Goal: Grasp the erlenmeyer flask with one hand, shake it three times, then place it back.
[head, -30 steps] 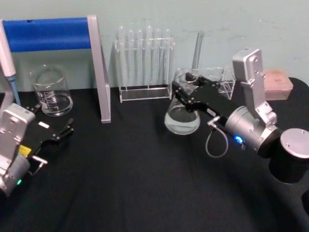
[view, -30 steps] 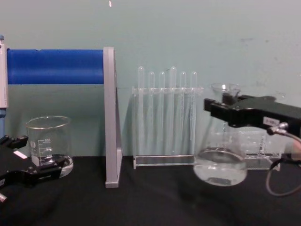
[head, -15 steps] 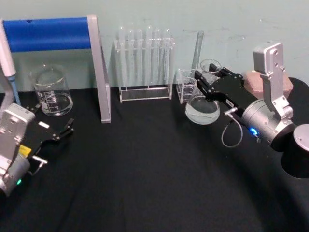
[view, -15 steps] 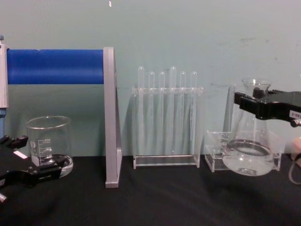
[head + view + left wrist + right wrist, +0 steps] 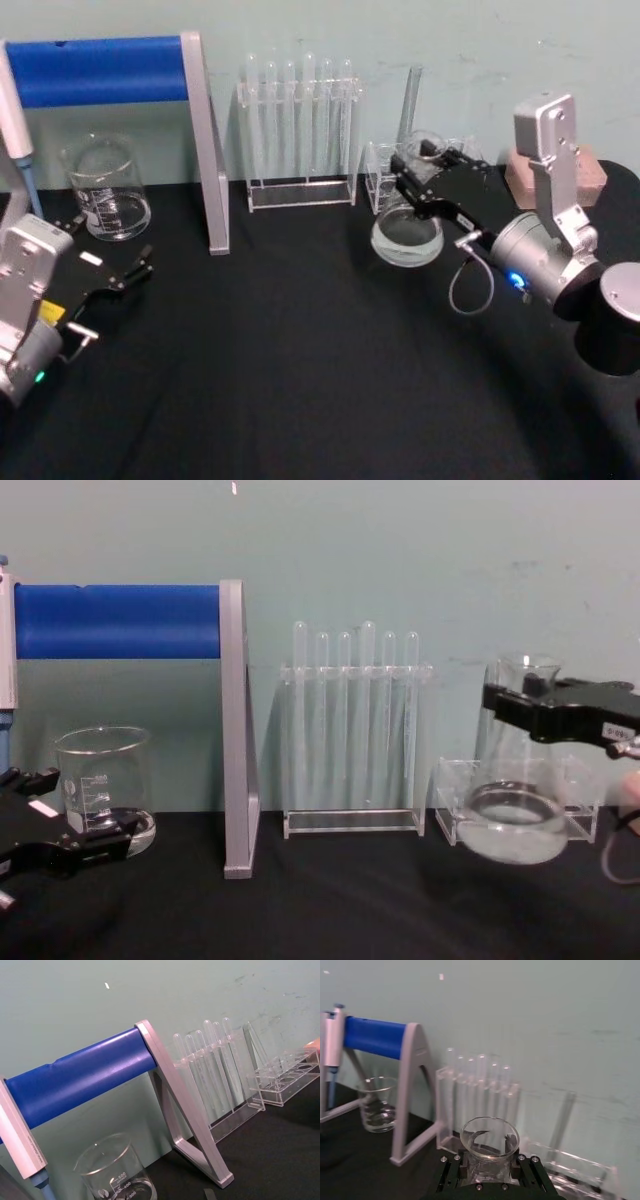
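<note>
Erlenmeyer flask (image 5: 515,825) hangs upright, its neck clamped in our right tool (image 5: 520,705), base seemingly well above the tabletop (image 5: 300,350) directly beneath; we judge placing needs a straight descent. Left tool (image 5: 108,245) idles open, far left.

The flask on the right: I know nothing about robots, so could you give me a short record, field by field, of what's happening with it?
Thing: clear erlenmeyer flask, roughly upright
Held by: right hand, closed on its neck
Place: in front of the small clear rack
Other hand: left hand, open, idle by the beaker
Neighbours: test tube rack, blue-barred stand
</note>
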Robot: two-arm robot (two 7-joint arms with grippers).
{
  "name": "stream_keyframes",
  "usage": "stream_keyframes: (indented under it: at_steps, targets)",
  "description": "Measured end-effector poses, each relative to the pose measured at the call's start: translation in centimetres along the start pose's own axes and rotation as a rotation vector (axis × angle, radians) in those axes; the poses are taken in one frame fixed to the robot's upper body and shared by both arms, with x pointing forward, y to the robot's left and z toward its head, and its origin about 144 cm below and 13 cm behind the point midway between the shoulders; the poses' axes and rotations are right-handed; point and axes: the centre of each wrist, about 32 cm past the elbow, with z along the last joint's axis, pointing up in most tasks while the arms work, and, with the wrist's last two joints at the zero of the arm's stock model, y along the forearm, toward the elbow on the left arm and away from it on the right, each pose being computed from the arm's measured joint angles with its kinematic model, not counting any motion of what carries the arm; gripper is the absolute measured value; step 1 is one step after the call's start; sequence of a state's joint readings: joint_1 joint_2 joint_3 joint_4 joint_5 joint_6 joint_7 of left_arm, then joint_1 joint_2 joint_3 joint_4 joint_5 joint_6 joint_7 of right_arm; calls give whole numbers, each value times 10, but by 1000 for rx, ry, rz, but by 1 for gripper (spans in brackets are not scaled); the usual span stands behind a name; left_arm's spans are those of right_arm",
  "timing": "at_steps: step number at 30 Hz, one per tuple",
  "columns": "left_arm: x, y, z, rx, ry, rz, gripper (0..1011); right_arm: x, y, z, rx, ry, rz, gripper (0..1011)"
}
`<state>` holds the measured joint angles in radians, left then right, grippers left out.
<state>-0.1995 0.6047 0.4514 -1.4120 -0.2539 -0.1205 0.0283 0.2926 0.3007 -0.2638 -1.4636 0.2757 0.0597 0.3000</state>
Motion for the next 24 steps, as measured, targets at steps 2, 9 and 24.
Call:
stream_keyframes:
  at_steps: [2,9,24]
  targets:
    - [0,0,0,0,0,0,1001,-4,0,0,0,3,25,449]
    - [0,0,0,0,0,0,1001,-19,-1,2,3,10,115,450]
    - [0,0,0,0,0,0,1001,-37,-5,3,0,28,238,450]
